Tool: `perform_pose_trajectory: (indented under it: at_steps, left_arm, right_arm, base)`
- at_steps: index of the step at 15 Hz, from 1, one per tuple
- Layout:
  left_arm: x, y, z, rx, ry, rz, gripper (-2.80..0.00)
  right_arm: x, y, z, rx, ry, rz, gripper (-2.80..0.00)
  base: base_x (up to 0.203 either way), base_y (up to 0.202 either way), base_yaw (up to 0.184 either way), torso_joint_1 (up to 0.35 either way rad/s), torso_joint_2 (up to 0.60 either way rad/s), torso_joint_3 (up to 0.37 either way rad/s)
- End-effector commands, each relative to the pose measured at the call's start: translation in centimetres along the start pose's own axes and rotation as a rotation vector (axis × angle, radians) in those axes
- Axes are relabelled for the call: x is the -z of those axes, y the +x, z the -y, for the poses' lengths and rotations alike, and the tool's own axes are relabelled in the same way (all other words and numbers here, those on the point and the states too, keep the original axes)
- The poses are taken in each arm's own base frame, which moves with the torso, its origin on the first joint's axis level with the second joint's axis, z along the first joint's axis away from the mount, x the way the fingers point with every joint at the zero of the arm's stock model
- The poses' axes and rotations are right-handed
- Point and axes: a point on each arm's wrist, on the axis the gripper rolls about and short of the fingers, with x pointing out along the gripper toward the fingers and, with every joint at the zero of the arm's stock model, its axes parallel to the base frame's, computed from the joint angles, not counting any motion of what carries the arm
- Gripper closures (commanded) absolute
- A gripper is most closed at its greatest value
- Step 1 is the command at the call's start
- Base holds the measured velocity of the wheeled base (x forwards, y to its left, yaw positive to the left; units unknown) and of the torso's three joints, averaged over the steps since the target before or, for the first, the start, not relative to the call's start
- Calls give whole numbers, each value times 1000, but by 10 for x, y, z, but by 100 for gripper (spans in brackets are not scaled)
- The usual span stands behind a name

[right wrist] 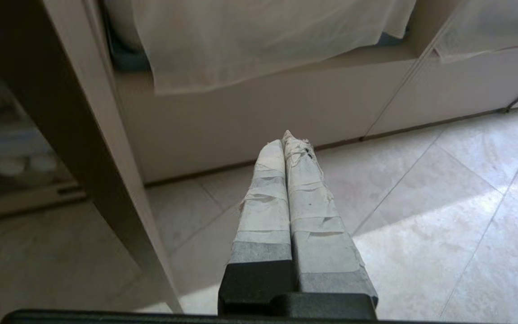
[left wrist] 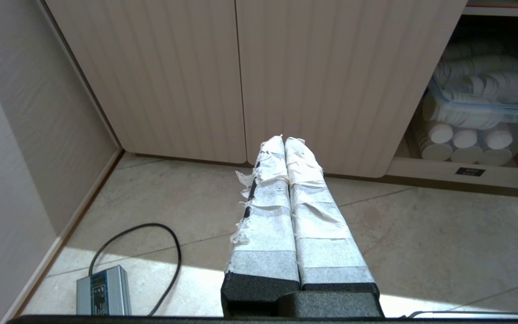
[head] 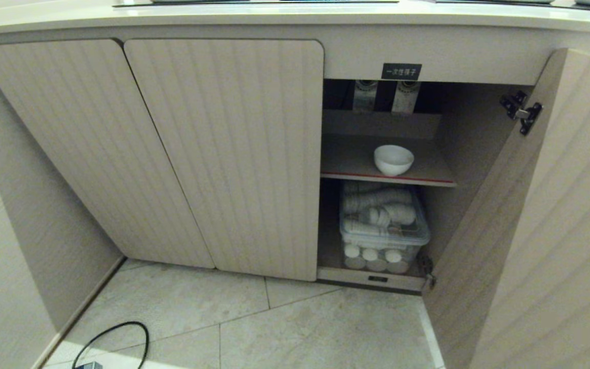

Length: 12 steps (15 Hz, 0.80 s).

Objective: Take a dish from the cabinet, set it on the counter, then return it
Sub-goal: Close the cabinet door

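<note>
From the head view we see the cabinet (head: pixel 223 154) with its right door (head: pixel 546 230) swung wide open and the two ribbed doors to the left of it closed. The white bowl (head: pixel 393 159) sits upright on the red-edged shelf (head: pixel 351 159), near that shelf's front edge and toward its right half. Below the shelf a clear plastic bin (head: pixel 384 238) holds sleeves of white disposable cups (head: pixel 377 202). A small black label (head: pixel 401 71) sits above the opening, and the counter (head: pixel 295 18) runs along the top. A black cable (head: pixel 116 343) loops on the tiled floor (head: pixel 300 328). Neither arm shows here.

In the left wrist view we find the left gripper (left wrist: pixel 284 140) low over the floor, its tape-wrapped fingers pressed together with nothing between them, pointing at the closed cabinet doors. A grey power box (left wrist: pixel 104 291) lies on the tiles beside the cable.

In the right wrist view the right gripper (right wrist: pixel 287 140) likewise has its taped fingers closed together and empty, low over the tiles just beside the edge of the open door (right wrist: pixel 101 157). A pale plastic liner hangs beyond it.
</note>
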Motion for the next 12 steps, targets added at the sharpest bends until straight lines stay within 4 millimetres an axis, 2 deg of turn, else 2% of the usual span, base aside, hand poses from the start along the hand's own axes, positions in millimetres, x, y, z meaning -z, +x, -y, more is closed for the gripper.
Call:
perform_pose_trajectory:
  at_steps: [1, 12]
  left_arm:
    - [0, 0, 0, 0, 0, 0, 0]
    - [0, 0, 0, 0, 0, 0, 0]
  right_arm:
    - [3, 2, -2, -1, -47, -25, 0]
    - [-2, 7, -4, -89, 5, 13, 0]
  base:
    - [0, 0, 0, 0, 0, 0]
    - [0, 0, 0, 0, 0, 0]
